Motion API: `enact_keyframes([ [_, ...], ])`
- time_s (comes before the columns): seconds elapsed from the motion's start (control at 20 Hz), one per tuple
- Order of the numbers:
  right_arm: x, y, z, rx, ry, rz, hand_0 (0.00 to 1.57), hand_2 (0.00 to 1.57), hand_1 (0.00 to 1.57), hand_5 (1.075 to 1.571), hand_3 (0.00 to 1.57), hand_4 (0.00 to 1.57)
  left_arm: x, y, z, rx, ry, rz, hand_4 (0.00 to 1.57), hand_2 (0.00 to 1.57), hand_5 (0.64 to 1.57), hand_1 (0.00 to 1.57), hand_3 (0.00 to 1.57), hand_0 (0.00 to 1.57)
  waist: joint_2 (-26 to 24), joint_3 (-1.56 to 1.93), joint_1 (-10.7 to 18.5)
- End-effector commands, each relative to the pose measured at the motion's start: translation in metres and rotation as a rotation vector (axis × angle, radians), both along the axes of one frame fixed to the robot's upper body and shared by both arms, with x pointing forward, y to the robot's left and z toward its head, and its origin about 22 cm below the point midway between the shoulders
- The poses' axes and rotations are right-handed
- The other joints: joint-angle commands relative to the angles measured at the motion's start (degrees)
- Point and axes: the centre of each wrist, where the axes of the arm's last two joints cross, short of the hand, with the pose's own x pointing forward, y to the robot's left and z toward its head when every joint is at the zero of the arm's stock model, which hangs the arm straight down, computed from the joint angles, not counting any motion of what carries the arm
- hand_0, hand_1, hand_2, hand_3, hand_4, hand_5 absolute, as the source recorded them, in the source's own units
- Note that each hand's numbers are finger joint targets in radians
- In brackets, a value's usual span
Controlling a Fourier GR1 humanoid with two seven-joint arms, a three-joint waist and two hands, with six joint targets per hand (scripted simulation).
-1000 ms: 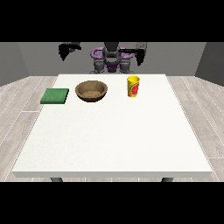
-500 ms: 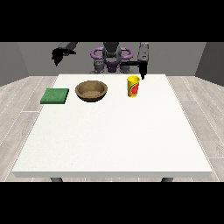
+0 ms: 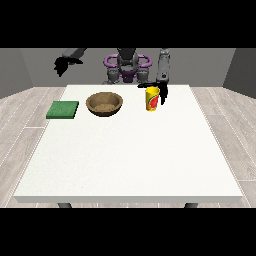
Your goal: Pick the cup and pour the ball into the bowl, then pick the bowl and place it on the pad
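A yellow cup [image 3: 152,99] with a red and green mark stands upright on the white table [image 3: 130,150], right of centre at the far side. The hand at the view's right [image 3: 161,90] hangs just beside and above the cup's right rim, with its thumb reaching behind the cup's top; its fingers are spread around the cup, not closed on it. A brown wooden bowl [image 3: 104,104] sits left of the cup. A green pad [image 3: 63,109] lies flat at the far left. The hand at the view's left [image 3: 62,65] is raised high, off the table's left corner. No ball shows.
The robot's grey and purple torso [image 3: 127,67] stands behind the table's far edge. The near half of the table bears nothing. Grey plank floor lies on both sides.
The hand at the view's right has come down and forward to the cup's right side. The hand at the view's left has swung further outward. Cup, bowl and pad have not moved.
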Motion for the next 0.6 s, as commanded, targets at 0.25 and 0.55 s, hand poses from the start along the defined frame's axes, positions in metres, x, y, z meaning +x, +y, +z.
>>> enact_keyframes([
  [0.25,0.003,-0.032,0.013,0.004,-0.066,0.036,0.0,0.0,0.0,1.57,0.0,0.22,0.001,-0.017,-0.03,0.193,-0.024,0.139,1.15,1.57,1.561,1.3,1.57,1.3,4.8,0.0,-4.0],
  [0.55,-0.011,-0.06,0.007,0.037,0.062,0.01,0.0,0.0,0.0,1.57,0.0,0.36,0.01,0.002,-0.024,0.294,0.101,0.143,1.22,1.57,1.554,1.3,1.57,1.3,-2.9,0.02,-2.7],
])
